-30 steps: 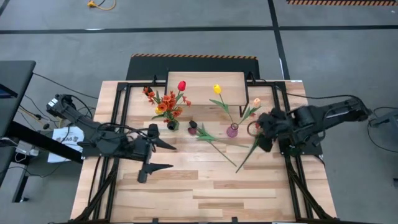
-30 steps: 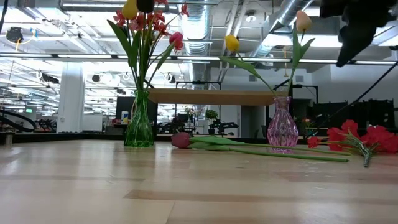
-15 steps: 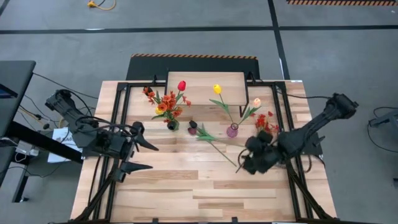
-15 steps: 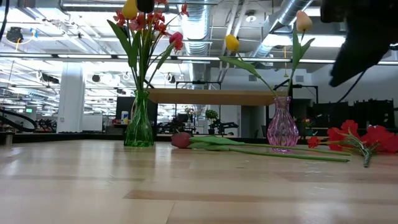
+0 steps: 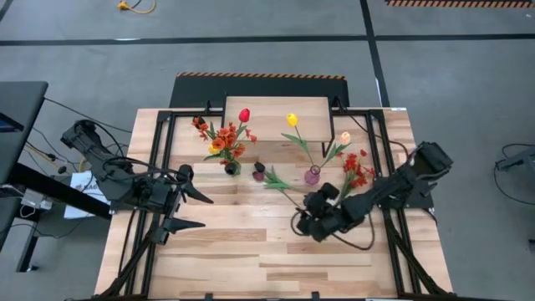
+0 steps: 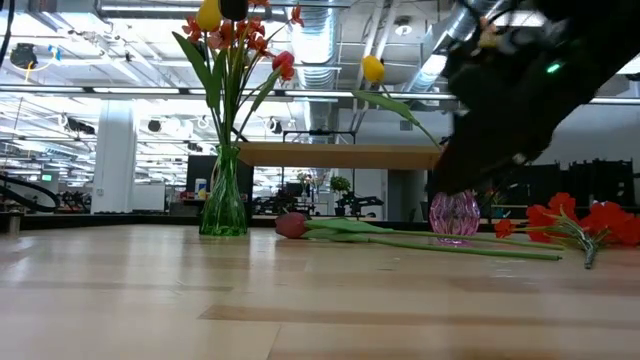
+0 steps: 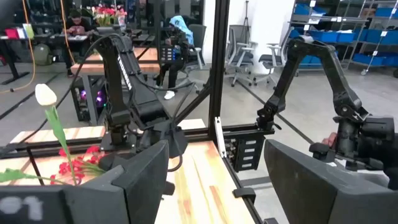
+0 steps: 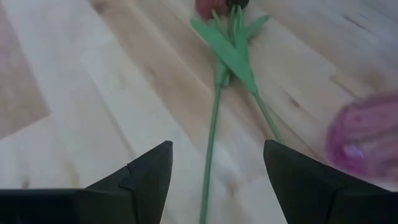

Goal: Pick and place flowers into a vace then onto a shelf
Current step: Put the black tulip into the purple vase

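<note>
Approach to a stem pick. The right gripper [image 8: 211,180], jaws spread and empty, hovers over two loose tulips [image 8: 225,62] lying crossed on the slatted tabletop [image 8: 93,93], stems running between its fingers, blooms ahead, the pink vase [image 8: 367,134] off to one side. A clean pick probably needs one stem centred, clear of the other. The left gripper [image 5: 194,209] waits open, well apart.

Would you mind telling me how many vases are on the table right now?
2. A green vase holding several flowers stands toward the left arm's side, before the shelf. A pink vase with two tulips stands toward the right arm's side, partly hidden in the low view.
</note>
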Robot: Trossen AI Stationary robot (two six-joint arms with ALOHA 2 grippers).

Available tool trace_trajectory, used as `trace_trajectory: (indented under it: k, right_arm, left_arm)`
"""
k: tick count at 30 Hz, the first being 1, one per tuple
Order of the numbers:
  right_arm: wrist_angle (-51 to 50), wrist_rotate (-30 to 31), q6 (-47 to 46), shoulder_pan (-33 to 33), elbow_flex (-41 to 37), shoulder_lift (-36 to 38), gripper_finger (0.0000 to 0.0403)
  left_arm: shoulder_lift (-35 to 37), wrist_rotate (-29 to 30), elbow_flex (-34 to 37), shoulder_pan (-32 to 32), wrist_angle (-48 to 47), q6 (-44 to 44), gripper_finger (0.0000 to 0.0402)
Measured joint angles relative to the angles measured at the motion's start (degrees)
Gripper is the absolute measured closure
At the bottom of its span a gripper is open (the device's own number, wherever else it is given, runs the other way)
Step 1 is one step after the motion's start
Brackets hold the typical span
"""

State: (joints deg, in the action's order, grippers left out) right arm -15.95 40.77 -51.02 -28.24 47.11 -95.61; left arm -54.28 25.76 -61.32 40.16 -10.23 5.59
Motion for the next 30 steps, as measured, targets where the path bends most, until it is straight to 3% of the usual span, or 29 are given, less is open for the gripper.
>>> trace_trajectory:
  k: [10, 23, 30]
  right_arm:
    - [15.6, -2.5, 8.0, 6.9, 0.0, -8.6, 0.0159]
    - [20.4, -3.1, 7.2, 9.5, 0.5, -17.2, 0.0161]
    - [20.0, -1.9, 4.7, 9.0, 0.6, -18.1, 0.0221]
  left_arm:
    - [0.0, 0.0, 0.0, 0.0, -0.7, 1.8, 0.0147]
    - [0.0, 0.0, 0.0, 0.0, -0.9, 1.8, 0.0147]
    - [0.0, 0.0, 0.0, 0.0, -0.9, 1.8, 0.0147]
